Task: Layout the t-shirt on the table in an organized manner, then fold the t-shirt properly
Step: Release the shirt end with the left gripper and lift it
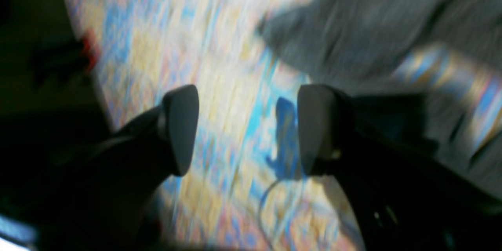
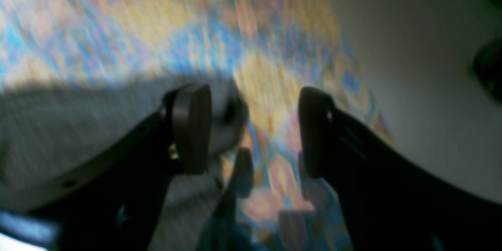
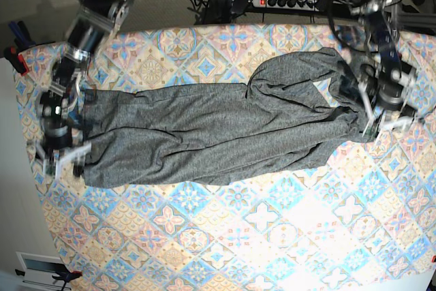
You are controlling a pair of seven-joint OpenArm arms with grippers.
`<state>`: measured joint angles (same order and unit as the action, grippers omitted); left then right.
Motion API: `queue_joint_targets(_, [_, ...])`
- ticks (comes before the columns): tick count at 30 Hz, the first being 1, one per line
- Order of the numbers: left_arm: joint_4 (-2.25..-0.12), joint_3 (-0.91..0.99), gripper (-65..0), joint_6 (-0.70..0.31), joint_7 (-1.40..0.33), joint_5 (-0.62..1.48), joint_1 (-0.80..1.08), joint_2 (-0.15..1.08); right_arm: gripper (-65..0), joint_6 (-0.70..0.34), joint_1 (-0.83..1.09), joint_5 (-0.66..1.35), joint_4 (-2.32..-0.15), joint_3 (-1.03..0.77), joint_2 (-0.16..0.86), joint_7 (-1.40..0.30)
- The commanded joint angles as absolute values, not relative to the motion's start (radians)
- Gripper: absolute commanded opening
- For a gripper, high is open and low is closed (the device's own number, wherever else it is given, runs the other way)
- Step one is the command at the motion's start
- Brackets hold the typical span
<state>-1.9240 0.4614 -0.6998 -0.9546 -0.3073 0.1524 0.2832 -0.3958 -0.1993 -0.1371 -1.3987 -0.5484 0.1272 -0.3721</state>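
- Across the worktop (image 3: 272,236), the t-shirt (image 3: 218,134) is laid stretched out and wrinkled.
- At one shirt end, the left pincer (image 1: 247,129) is held apart, empty.
- At the opposite end, the right pincer (image 2: 253,129) is spread too, gripping nothing.

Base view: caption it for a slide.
Grey t-shirt stretched across the patterned table, open grippers at either end.

Dark heather-grey, unprinted t-shirt (image 3: 218,131); the table (image 3: 272,236) cloth shows pastel blue, pink and cream floral diamond tiles.
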Motion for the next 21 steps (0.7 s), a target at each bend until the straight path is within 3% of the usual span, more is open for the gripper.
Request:
queue_joint_targets(1, [-1.937, 0.458, -26.0, -0.698, -0.908, -0.278, 0.176, 0.289, -30.8, -0.39, -0.242, -0.12, -1.435, -0.547, 0.145, -0.329])
queue_joint_targets(10, [-1.936, 0.46, -26.3, -0.698, -0.716, -0.266, 0.397, 0.28, -30.8, -0.39, -0.191, -0.12, -1.446, -0.549, 0.125, -0.392])
queue_joint_targets(21, [-1.879, 0.458, -26.3, -0.698, -0.582, -0.275, 0.42, 0.24, -30.8, -0.39, -0.11, -0.122, -1.508, -0.55, 0.093, -0.392])
